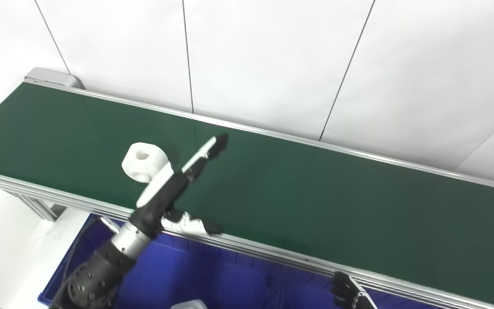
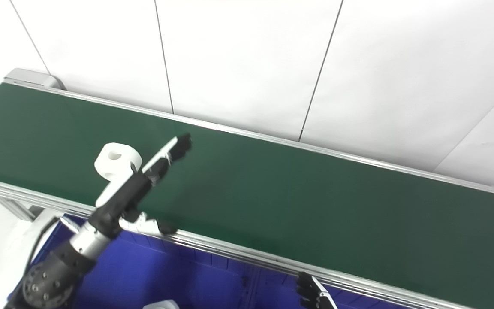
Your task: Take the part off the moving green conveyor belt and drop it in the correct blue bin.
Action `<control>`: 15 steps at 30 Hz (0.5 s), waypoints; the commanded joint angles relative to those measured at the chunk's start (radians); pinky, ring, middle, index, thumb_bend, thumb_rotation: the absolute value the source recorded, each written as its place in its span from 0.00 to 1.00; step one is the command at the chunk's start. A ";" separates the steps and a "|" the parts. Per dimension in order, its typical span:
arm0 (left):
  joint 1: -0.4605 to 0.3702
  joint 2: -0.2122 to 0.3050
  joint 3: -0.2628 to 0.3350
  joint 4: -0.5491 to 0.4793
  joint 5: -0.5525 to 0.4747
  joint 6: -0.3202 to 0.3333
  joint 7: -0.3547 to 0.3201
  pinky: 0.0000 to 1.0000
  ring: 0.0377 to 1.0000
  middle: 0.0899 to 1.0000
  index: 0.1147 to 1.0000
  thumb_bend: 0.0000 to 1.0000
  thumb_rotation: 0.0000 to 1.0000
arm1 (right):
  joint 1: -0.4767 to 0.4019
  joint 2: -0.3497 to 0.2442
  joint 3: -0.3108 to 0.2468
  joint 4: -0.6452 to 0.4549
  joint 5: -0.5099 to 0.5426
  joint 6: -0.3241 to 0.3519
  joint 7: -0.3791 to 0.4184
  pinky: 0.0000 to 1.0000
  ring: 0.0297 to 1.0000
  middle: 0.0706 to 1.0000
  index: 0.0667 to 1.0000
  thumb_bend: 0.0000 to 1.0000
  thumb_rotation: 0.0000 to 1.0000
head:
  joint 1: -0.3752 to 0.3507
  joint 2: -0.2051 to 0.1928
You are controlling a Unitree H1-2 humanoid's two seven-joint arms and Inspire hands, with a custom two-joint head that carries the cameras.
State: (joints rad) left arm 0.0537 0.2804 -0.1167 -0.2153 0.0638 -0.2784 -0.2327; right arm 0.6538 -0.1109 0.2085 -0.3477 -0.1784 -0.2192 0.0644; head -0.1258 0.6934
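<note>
Over the green conveyor belt (image 1: 315, 193), left hand (image 1: 174, 184) reaches out flat, fingers (image 1: 212, 148) stretched straight toward the far side, thumb (image 1: 195, 225) splayed toward the near rail; it holds nothing. White part (image 1: 143, 162), a chunky block with a hole in the top and another in its side, sits on the belt just left of that hand, right beside the palm; contact can't be confirmed, but nothing is wrapped around it. Left arm comes up from the lower left, crossing above the near aluminium rail (image 1: 272, 253).

Right hand (image 1: 350, 294) only peeks in at the bottom edge, below the near rail, dark fingertips showing; can't tell whether it is spread or clenched.

Blue bin (image 1: 212, 279) lies under the near side of the belt, beneath the left arm. Something white (image 1: 189, 304) rests in it at the bottom edge, mostly cut off. White panelled wall (image 1: 272, 56) runs behind the far rail.
</note>
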 commanded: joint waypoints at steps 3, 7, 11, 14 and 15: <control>-0.076 0.041 0.020 0.074 0.005 -0.056 -0.012 0.95 0.98 0.99 0.99 0.70 0.55 | -0.002 0.007 0.001 -0.025 0.000 0.000 0.000 0.80 0.83 0.84 0.85 0.96 0.24 | 0.008 -0.001; -0.129 0.071 0.020 0.158 0.029 -0.104 -0.022 0.91 0.95 0.97 0.97 0.70 0.50 | -0.009 0.004 -0.001 -0.015 -0.022 -0.014 -0.004 0.77 0.81 0.83 0.84 0.95 0.26 | 0.019 -0.005; -0.183 0.105 0.017 0.222 0.087 -0.127 -0.028 0.93 0.97 0.99 0.99 0.70 0.46 | -0.010 0.003 -0.001 -0.013 -0.011 -0.009 -0.001 0.78 0.82 0.83 0.84 0.95 0.26 | 0.028 -0.011; -0.217 0.125 0.017 0.260 0.126 -0.137 -0.024 0.93 0.96 0.98 0.98 0.70 0.41 | -0.013 0.003 -0.001 -0.005 -0.013 -0.020 -0.004 0.75 0.81 0.82 0.84 0.95 0.26 | 0.026 -0.014; -0.229 0.133 0.017 0.275 0.136 -0.146 -0.022 0.93 0.97 0.98 0.98 0.70 0.40 | -0.014 0.004 -0.002 -0.002 -0.019 -0.022 -0.006 0.75 0.81 0.82 0.84 0.95 0.26 | 0.026 -0.014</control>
State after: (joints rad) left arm -0.1314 0.3920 -0.1061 0.0640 0.1884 -0.3809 -0.2618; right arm 0.6401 -0.1105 0.2077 -0.3407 -0.1964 -0.2143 0.0634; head -0.1012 0.6796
